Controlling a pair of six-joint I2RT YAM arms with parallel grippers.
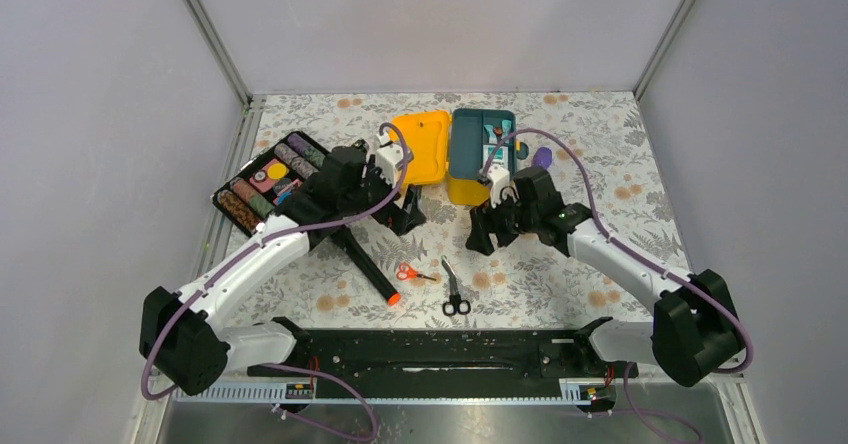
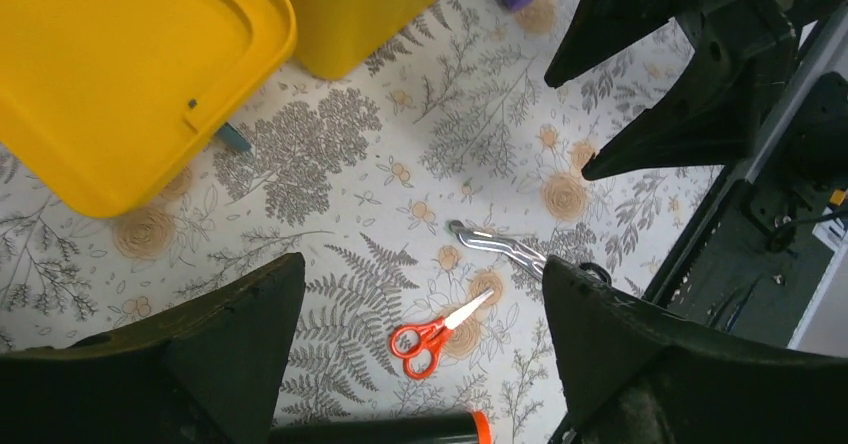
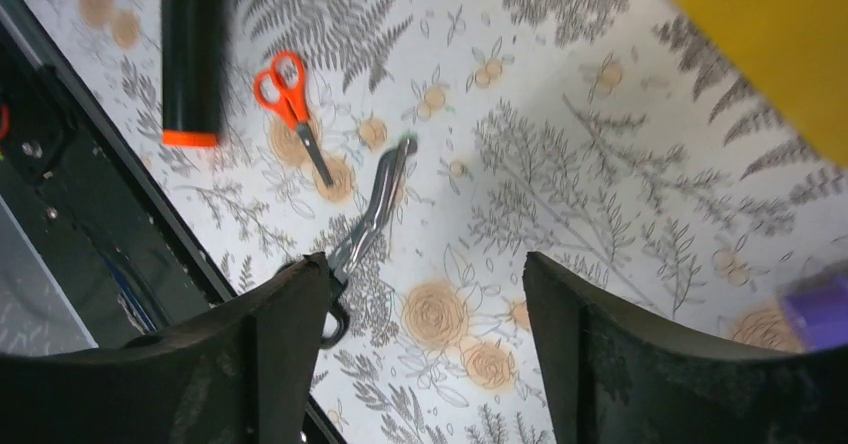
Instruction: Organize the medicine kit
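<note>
Far centre of the table [image 1: 600, 164], just past both sets of fingertips: the kit [image 1: 463, 189], open, with the yellow lid [image 1: 425, 144] flat to the left and the teal tray [image 1: 483, 124] in the right half. Each half runs long from near to far, with the hinge between them on the same line.

Left gripper [image 1: 408, 219] just short of the lid's near edge, jaws wide apart, nothing between the fingers [image 2: 230, 344]. Right gripper [image 1: 492, 236] just short of the tray half, likewise spread and empty-handed, fingers [image 3: 600, 334] framing bare cloth.

Loose on the near side, between the arms:
- shears [image 1: 453, 289], long axis near-to-far, handles toward the bases, closer to the right gripper
- orange scissors [image 1: 408, 273], lying crosswise, closer to the left
- black tube [image 1: 368, 262] under the left arm

Beside the kit's right wall, a purple item [image 1: 542, 156]. Well off to the left, the rolls [image 1: 265, 186].

Probably next: fetching a loose tool. Means reaching back toward the bases first, away from the kit, then carrying forward to the tray. Better placed for the shears: the right gripper, with the tray straight ahead of it. Worth turning the jaws across the shears' long axis.
</note>
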